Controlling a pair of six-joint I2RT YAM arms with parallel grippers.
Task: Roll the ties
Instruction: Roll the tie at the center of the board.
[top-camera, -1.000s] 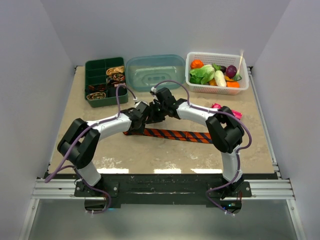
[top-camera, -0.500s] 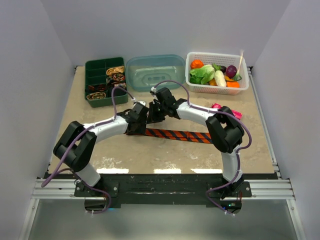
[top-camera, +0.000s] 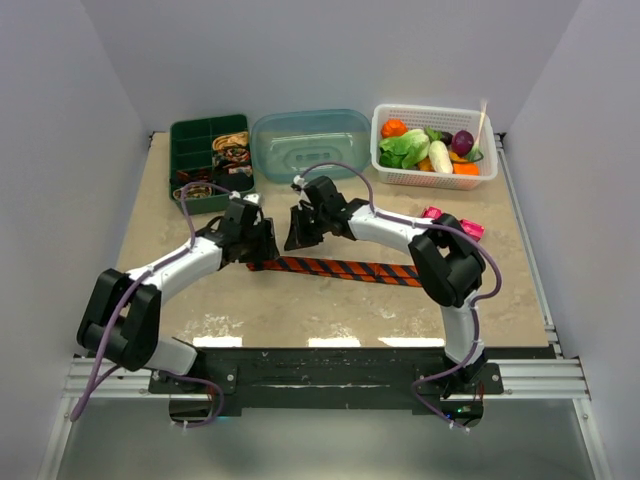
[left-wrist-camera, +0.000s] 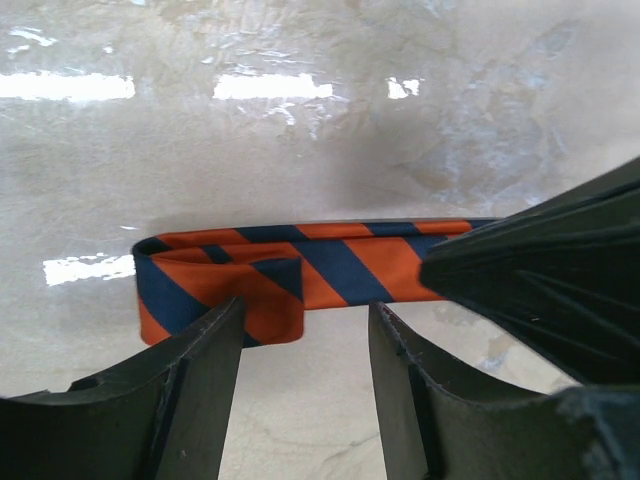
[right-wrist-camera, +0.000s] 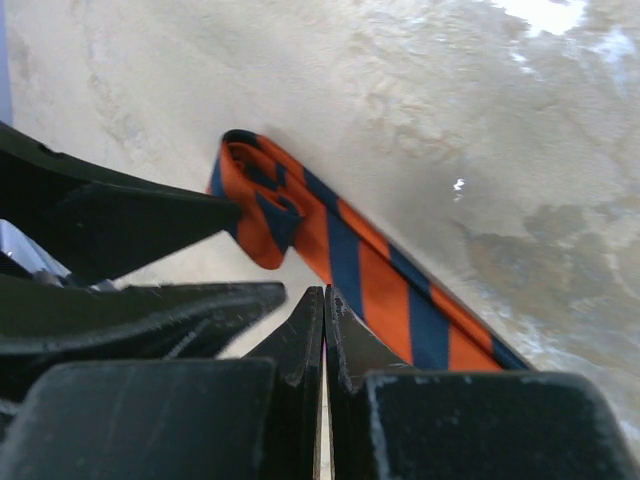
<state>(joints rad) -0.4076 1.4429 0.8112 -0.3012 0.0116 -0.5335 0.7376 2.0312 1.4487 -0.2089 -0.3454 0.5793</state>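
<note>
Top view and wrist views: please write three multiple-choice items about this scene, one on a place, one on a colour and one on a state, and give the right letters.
1. Where on the table does the green box stand?
A. far left corner
B. far right corner
C. between the arm bases

2. Which colours does the tie have?
A. green and white
B. orange and dark blue
C. pink and yellow

3. How is the right gripper?
A. open around the tie
B. shut on the tie
C. shut, holding nothing

Answers:
1 A: the top view shows the box at the back on the left.
2 B: both wrist views show orange cloth with dark blue diagonal stripes.
3 C: its jaws meet with nothing between them, and the tie lies on the table beyond them.
</note>
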